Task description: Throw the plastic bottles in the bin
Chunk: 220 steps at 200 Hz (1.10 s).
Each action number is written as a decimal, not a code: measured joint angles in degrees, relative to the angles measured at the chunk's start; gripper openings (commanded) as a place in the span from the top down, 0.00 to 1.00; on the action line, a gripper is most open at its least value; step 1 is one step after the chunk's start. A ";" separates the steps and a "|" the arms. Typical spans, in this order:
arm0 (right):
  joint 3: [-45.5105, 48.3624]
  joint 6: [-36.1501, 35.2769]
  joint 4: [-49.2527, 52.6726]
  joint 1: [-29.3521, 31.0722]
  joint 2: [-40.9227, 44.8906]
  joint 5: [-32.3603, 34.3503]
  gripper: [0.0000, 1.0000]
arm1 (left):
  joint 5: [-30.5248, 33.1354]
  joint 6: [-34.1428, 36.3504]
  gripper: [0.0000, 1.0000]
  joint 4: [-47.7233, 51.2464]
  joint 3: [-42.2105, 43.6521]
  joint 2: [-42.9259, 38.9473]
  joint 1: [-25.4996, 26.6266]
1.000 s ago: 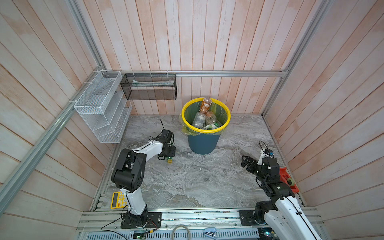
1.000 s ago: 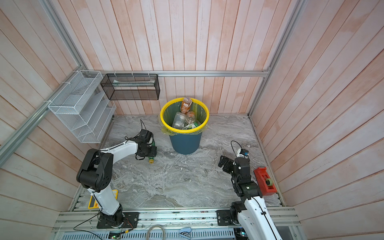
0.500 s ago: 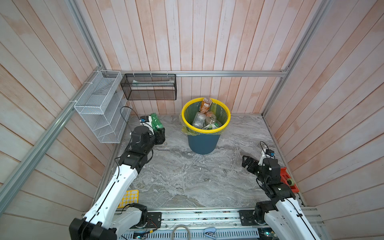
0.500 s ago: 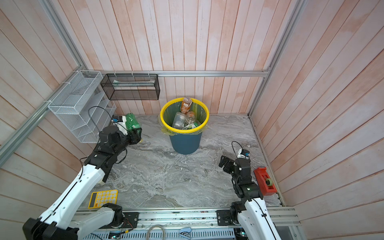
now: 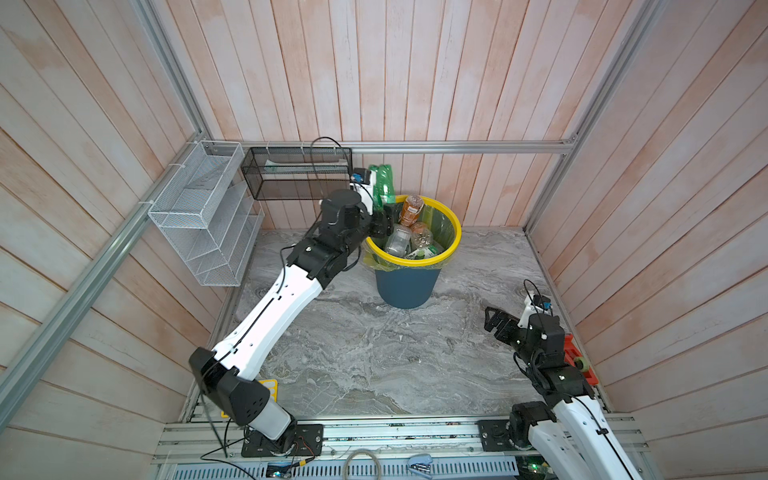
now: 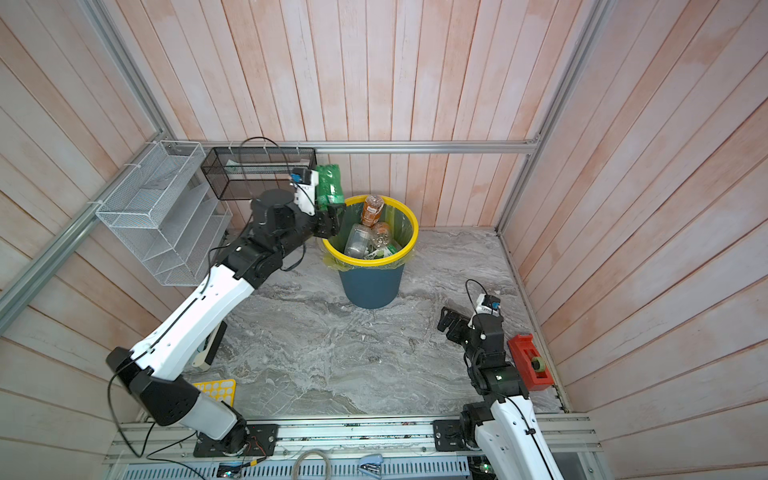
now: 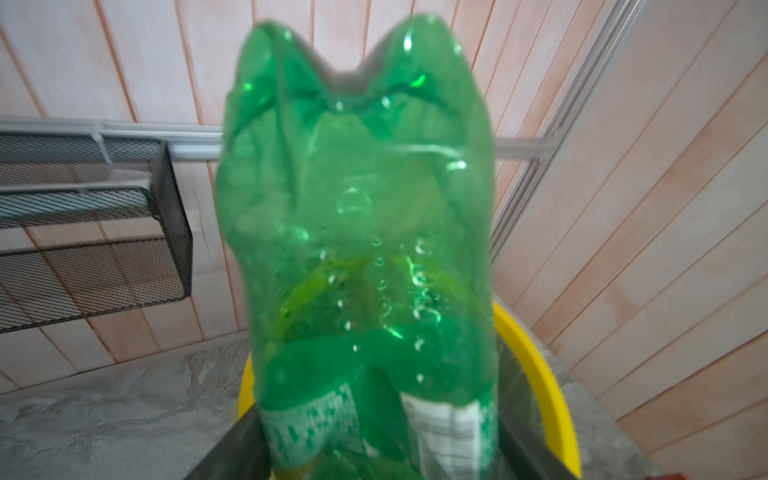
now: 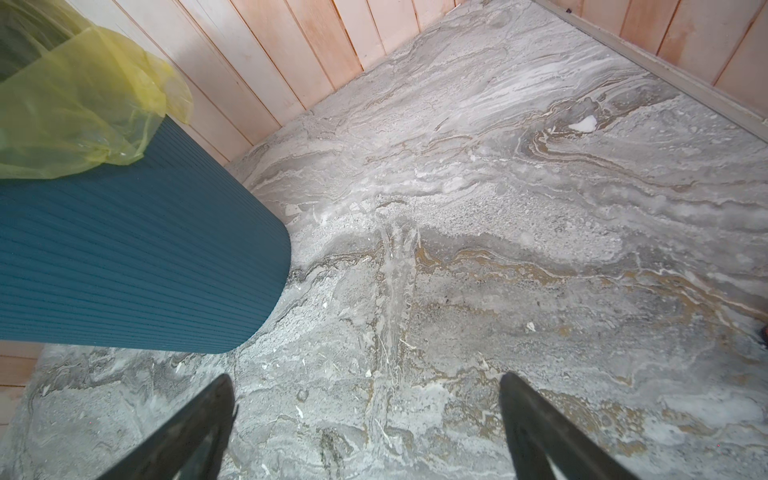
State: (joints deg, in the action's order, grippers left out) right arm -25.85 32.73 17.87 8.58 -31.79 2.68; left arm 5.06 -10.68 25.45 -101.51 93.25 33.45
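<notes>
White wire rack (image 5: 199, 232) far left, black mesh basket (image 5: 291, 174) next to it on the back wall. Neither is a target, but the basket's end is near the L wrist, so no swing that way.

Next over: left gripper (image 5: 384, 218) is up at the bin's left side with the green bottle (image 7: 357, 232) between its jaws. Label end is at the fingers, lobed base points away from the wrist. Wrist view is blurred, but the pads do bite the bottle, as it's held up off the floor. Step in hand, imo: the drop.

To do it well:
- Get the bottle's middle past the yellow rim (image 5: 409, 262) before letting go. From above it sits over the left edge of the ring, not the centre (can't confirm it's fully inside).
- Open wide in one go. A partial release could leave a light, empty bottle hanging on one pad and tipping outward.
- The bin (image 5: 405, 286) is already well filled: brownish bottle (image 5: 411, 210) leans at the far wall, clear bottles (image 5: 397, 243) piled below it. Aim for the nearer gap and drop low, else it may bounce off the pile.
- Retract up and out, and mind the bag liner (image 8: 83, 104) draped over the rim.

Right side: right gripper (image 8: 365, 378) sits low over the stone floor (image 8: 540, 208), jaws wide, nothing in them. Leave it there. By the R wall is a red tape dispenser (image 6: 530, 365), ignore.
</notes>
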 measured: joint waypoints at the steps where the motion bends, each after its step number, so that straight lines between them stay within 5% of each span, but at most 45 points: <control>1: 0.00 0.00 0.02 0.00 0.02 0.00 0.01 | 0.09 -0.07 0.07 0.22 0.00 0.15 0.00; 42: -0.15 -0.15 0.42 0.00 1.05 0.02 0.01 | 2.71 0.63 0.00 5.35 1.36 0.15 -0.11; 121: -0.26 -0.92 0.50 0.00 -0.79 0.48 0.01 | 11.87 2.56 0.00 1.66 10.10 -15.58 0.76; 220: 10.36 -11.63 -23.19 -0.04 -3.61 11.56 0.01 | 13.86 2.54 0.00 -10.82 58.18 -33.51 -12.52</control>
State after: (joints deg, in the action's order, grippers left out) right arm -15.49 21.10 -5.32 8.54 -35.40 14.24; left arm 18.92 -8.14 14.63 -43.33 59.75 20.93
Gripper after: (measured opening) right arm 0.990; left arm 0.997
